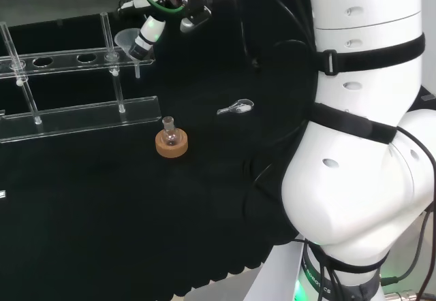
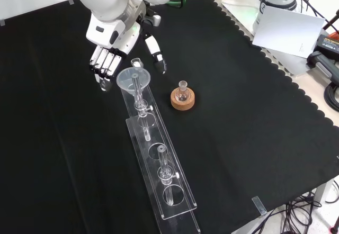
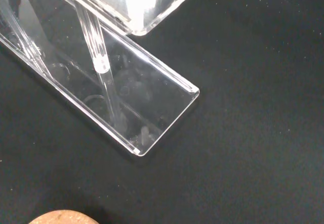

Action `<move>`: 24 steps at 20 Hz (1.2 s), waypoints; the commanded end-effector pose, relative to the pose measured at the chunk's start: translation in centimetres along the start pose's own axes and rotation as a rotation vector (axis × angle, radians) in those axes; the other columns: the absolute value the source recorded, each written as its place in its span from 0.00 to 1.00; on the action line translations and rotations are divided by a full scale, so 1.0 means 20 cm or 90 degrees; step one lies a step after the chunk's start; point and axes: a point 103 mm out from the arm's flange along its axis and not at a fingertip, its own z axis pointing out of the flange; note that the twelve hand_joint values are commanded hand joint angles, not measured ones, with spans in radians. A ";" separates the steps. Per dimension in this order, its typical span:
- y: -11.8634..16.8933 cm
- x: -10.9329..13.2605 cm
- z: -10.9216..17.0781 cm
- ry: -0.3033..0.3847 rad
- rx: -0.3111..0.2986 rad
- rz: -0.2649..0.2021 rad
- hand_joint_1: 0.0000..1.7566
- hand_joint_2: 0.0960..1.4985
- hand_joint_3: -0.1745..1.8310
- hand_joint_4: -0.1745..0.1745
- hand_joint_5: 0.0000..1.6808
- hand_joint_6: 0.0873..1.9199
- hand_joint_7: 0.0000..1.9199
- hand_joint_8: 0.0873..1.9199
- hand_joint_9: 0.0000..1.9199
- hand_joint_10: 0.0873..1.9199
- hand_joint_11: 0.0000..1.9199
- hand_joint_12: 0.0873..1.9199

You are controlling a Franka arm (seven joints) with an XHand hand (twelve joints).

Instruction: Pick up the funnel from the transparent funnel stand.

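Close under the wrist camera: clear base plate of the transparent funnel stand, a thin post rising off it, a sliver of cork ring at the lower edge. Up in the front view, upper left of centre: funnel seated in the end hole of the stand's top rail, bowl up, stem dropping through toward the base. Just above and left of it, the hand, fingers hanging fairly straight on the left of the bowl, thumb out on the right, so a wide spread straddling the funnel and gripping nothing. No contact plainly visible yet; fingertips near the rim, looks like just apart. Over in the head view, upper left: same funnel at the right end of the rail, hand hard beside it. Still at the approach, by the look of it. To do it well: lower a touch, centre the bowl between fingers and thumb, close under the rim rather than on the stem, then lift straight up until the stem clears the hole, no sideways drag, or the light stand tips. Small flask on its cork ring sitting just right of the stand, worth steering clear of.
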 end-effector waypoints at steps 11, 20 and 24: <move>0.02 -0.01 0.02 -0.001 0.008 -0.003 0.36 0.40 0.14 0.37 0.27 0.00 0.29 0.28 0.14 0.41 0.00 0.78; 0.01 0.02 -0.01 0.021 -0.047 -0.001 0.41 0.39 0.17 0.38 0.38 0.00 0.41 0.24 0.24 0.34 0.00 0.79; -0.04 0.00 -0.03 0.030 -0.095 -0.005 0.45 0.38 0.21 0.51 0.45 0.01 0.50 0.23 0.30 0.26 0.00 0.79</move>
